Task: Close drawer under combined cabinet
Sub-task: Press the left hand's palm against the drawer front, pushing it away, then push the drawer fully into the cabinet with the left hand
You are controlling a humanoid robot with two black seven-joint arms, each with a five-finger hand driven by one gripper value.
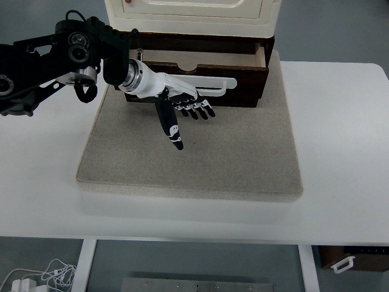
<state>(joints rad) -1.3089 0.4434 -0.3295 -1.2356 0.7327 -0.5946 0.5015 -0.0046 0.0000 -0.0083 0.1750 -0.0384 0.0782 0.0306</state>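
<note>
A cream cabinet stands at the back on a dark wooden base. The base's drawer is pulled out a little toward me, its inside showing as a narrow strip. A white bar handle runs across the drawer front. My left hand reaches in from the left and covers the left part of the handle. Its fingers are extended and hold nothing, and the thumb points down toward me.
The cabinet stands on a grey felt mat on a white table. The black left arm crosses the upper left. White cables lie on the floor at the lower left.
</note>
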